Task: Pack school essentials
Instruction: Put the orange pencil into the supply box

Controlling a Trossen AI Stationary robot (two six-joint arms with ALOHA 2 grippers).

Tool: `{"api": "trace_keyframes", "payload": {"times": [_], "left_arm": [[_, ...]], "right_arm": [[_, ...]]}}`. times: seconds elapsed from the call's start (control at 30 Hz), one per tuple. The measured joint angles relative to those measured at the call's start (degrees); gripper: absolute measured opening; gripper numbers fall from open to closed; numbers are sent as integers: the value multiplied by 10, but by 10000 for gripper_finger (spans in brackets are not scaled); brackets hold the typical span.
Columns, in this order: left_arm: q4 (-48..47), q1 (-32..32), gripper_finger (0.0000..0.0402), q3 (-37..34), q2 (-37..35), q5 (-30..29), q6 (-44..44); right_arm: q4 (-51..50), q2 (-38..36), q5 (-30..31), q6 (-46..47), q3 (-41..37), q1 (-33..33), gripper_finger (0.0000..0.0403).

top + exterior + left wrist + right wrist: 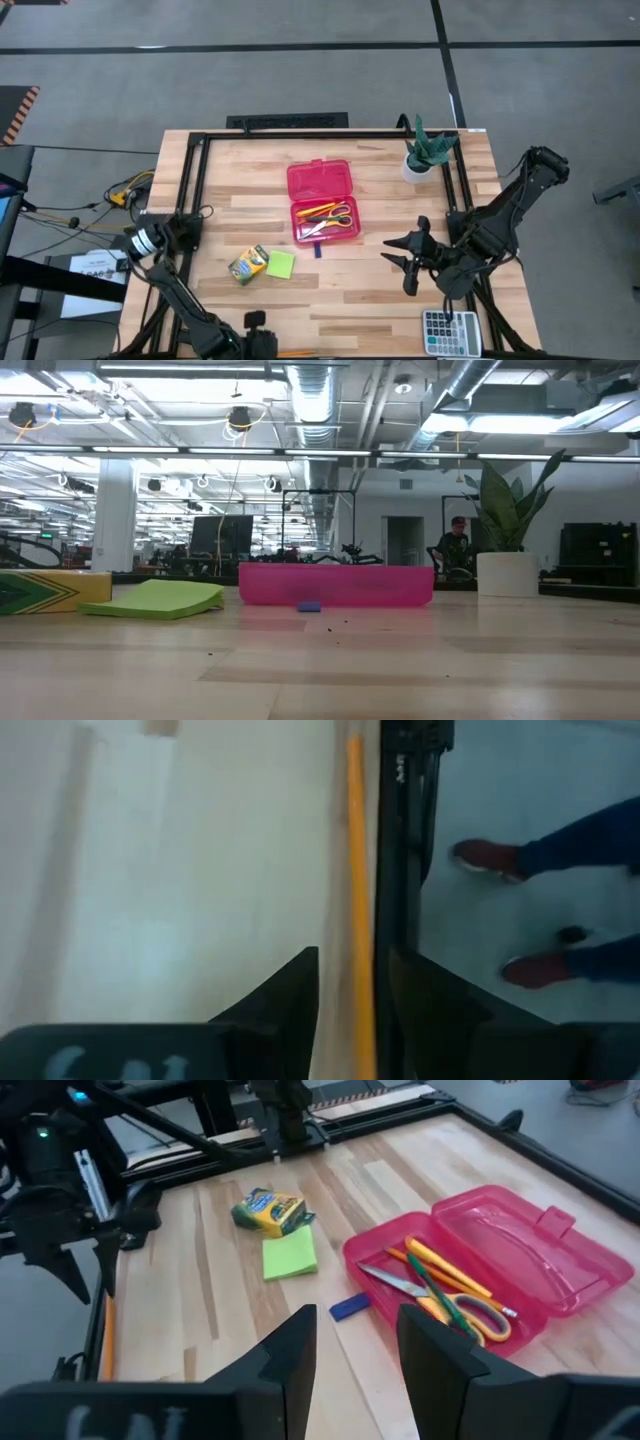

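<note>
plank table (350, 290), translucent pink case (322, 200)

Even overhead lighting; shadows on the table (330, 300) soft and short. Low view: ceiling strip lights (180, 452) glare bright, tabletop foreground blurred. Left wrist view smeared and washed out: the orange pencil (356, 890) between the fingers (285, 1005) shows soft edges; right wrist view sharp.

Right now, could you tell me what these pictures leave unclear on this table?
- Left gripper: high view crops it at the bottom edge.
- Orange pencil: the left wrist view cuts off its near end.
- Pink pencil case: low view shows only its wall, hiding the contents.
- Calculator: keys too small, the right arm overlaps its top.
</note>
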Motion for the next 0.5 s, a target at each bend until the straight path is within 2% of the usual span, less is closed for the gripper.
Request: {"api": "trace_keyframes", "payload": {"times": [0.1,0.23,0.33,0.5], "left_arm": [[35,0,117,0,11,-7,-10],[36,-3,117,1,15,-29,25],[25,-3,117,0,22,-20,45],[70,-3,117,0,41,-22,38]], "right_arm": [[0,0,-9,1,0,0,146],[0,0,-12,1,0,0,144],[-1,0,-12,6,0,0,144],[-5,0,-19,10,0,0,145]]}}
